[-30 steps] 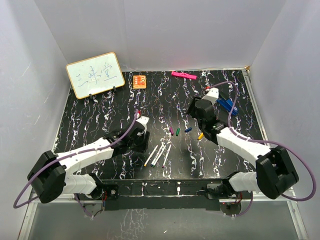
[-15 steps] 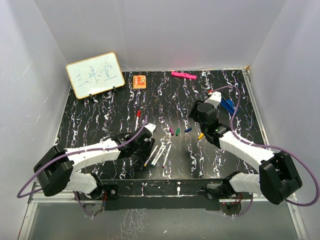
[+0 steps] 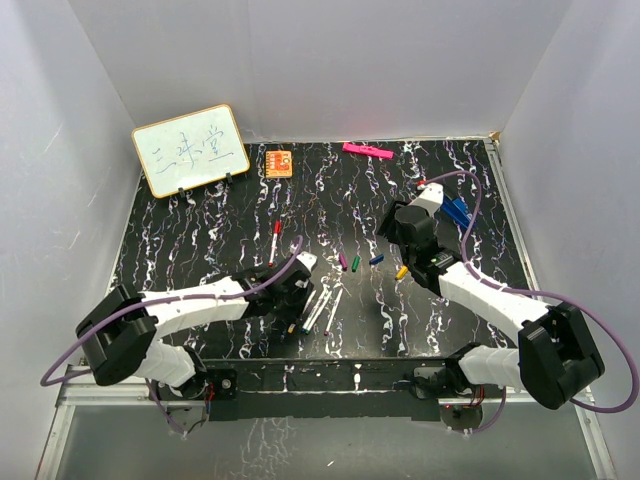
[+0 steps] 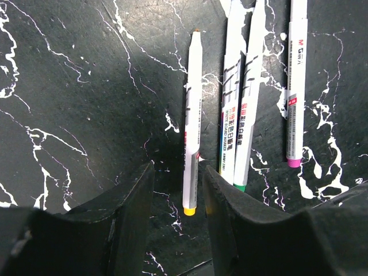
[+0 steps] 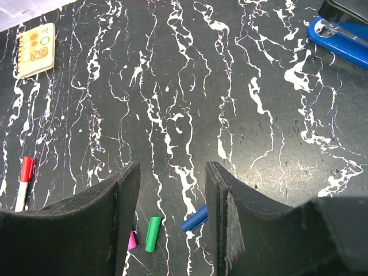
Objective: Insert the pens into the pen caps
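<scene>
Several uncapped white pens lie side by side near the table's front. The yellow-ended pen [image 4: 192, 123] [image 3: 301, 312] lies leftmost, then a green-ended pen [image 4: 248, 103] and a purple-ended pen [image 4: 295, 86]. My left gripper [image 4: 175, 192] [image 3: 292, 306] is open and low over them, and the yellow pen's end lies between its fingers, close to the right one. A pen with a red cap [image 3: 275, 240] [image 5: 24, 175] lies apart, further back. The purple cap [image 5: 132, 240], green cap [image 5: 153, 233], blue cap [image 5: 194, 218] and yellow cap [image 3: 401, 271] lie mid-table. My right gripper [image 5: 171, 190] [image 3: 392, 238] hovers open above them, holding nothing.
A blue stapler [image 5: 339, 37] [image 3: 455, 212] lies at the right. Along the back stand a small orange notebook [image 3: 279, 161], a pink bar [image 3: 366, 151] and a whiteboard [image 3: 190, 150]. White walls close in the black marbled table [image 3: 200, 230].
My left gripper has moved toward the front, from beside the red-capped pen to the yellow-ended pen. The right gripper has shifted only slightly.
</scene>
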`<state>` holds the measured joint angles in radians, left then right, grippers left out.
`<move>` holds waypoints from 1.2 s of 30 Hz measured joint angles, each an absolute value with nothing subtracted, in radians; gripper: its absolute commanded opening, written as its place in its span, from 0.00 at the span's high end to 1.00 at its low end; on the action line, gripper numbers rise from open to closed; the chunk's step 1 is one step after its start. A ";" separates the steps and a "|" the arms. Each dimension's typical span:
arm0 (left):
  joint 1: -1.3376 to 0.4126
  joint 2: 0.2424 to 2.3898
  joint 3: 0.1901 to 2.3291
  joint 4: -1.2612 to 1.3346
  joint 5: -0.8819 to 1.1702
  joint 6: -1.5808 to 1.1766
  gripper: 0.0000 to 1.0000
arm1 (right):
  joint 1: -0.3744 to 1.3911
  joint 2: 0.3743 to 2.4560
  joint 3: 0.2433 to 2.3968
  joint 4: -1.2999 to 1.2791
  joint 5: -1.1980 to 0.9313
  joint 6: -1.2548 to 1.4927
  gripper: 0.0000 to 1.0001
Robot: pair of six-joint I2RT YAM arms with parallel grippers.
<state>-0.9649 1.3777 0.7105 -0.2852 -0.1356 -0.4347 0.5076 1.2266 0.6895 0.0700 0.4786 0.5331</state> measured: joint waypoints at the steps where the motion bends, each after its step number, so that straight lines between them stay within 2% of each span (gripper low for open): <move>1: -0.966 1.381 0.712 -0.285 -0.136 -0.435 0.62 | 0.508 1.227 0.690 0.070 0.478 0.534 0.53; 36: -0.979 1.557 0.839 -0.397 -0.168 -0.443 0.68 | 0.501 1.227 0.683 0.076 0.450 0.552 0.54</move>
